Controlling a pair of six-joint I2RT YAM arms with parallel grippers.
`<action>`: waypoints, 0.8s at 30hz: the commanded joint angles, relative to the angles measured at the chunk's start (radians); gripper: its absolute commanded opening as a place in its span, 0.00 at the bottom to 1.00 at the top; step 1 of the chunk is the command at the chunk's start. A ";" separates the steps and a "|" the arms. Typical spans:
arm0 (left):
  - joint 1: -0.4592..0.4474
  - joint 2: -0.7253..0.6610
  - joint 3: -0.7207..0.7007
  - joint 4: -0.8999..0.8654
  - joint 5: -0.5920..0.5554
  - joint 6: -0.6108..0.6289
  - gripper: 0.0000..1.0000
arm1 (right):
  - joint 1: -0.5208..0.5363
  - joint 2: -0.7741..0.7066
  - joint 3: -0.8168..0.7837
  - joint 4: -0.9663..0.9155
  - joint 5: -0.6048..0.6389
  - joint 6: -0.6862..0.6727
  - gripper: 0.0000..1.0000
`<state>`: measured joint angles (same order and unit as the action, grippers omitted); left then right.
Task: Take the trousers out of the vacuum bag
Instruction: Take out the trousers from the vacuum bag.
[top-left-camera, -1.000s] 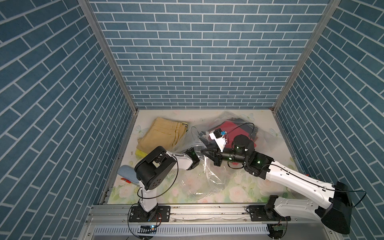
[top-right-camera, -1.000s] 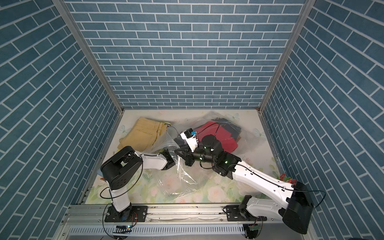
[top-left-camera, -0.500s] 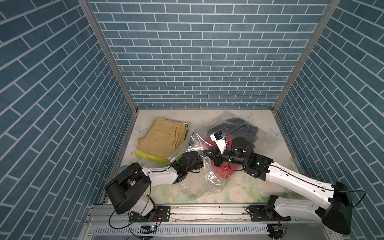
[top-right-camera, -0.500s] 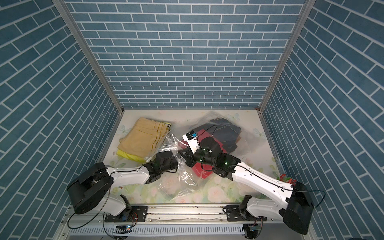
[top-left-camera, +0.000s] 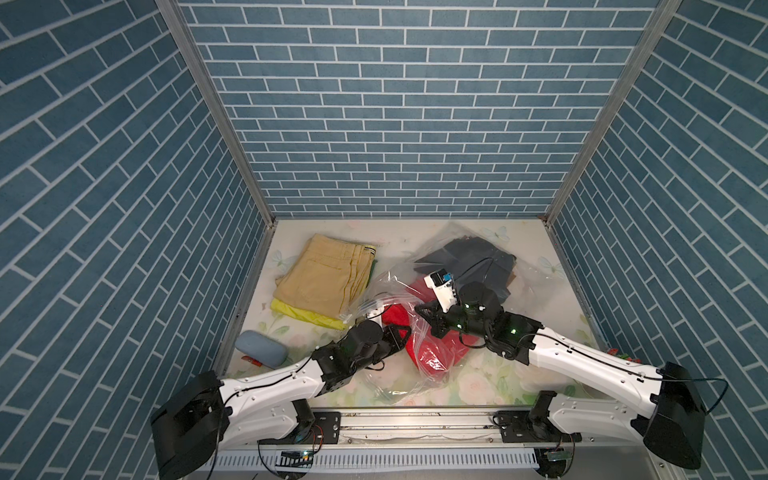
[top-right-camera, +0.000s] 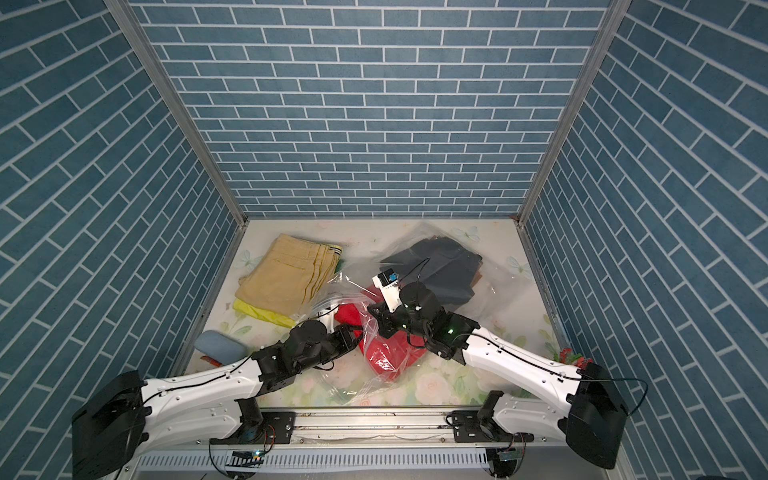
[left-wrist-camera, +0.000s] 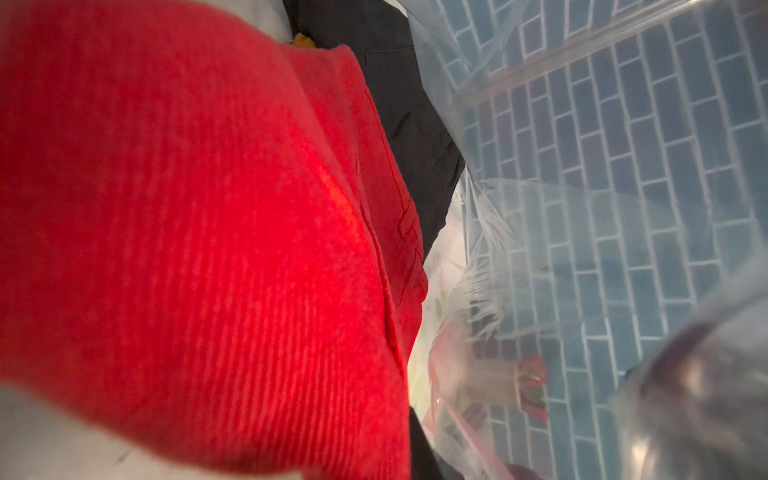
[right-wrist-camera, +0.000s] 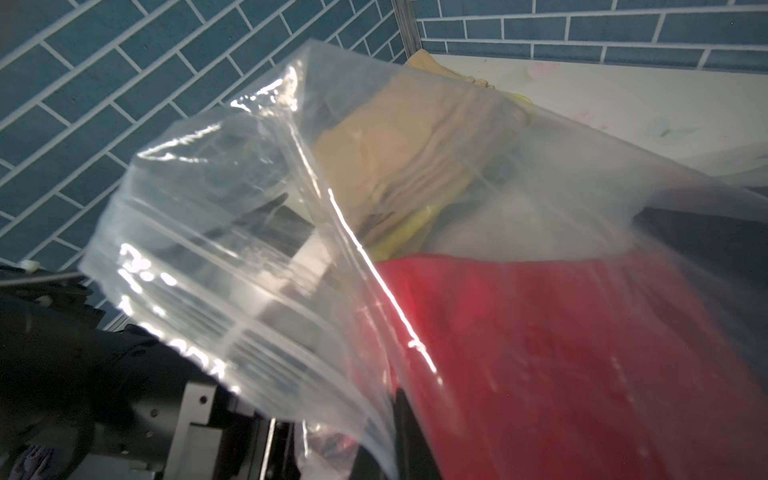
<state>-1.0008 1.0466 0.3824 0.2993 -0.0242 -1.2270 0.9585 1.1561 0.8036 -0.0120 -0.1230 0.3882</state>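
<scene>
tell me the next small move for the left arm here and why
Probably draw the left pincer back toward the beige and yellow pile, pulling the red trousers clear. It looks shut on the red cloth at the vacuum bag mouth, the right pincer pinches the plastic, and much of the red still lies under it.

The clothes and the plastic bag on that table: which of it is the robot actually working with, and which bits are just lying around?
Part of the job:
- vacuum bag, clear plastic
- red trousers, partly in the bag
- dark trousers, inside the bag
- beige trousers, outside it
- yellow trousers beneath the beige

Lying about:
- blue-grey case by the table's left edge
- small red thing beside it
</scene>
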 joint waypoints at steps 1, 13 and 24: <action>-0.053 -0.061 -0.008 -0.037 -0.077 -0.017 0.00 | -0.004 0.012 -0.006 -0.020 0.053 0.021 0.00; -0.149 -0.194 0.031 -0.275 -0.181 -0.009 0.00 | -0.003 0.036 0.013 -0.054 0.109 0.034 0.00; -0.148 -0.318 0.153 -0.465 -0.251 -0.049 0.00 | 0.002 0.024 -0.021 -0.128 0.182 0.041 0.00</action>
<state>-1.1442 0.7486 0.4751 -0.1635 -0.2321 -1.2629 0.9592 1.1839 0.8005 -0.0704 -0.0021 0.4141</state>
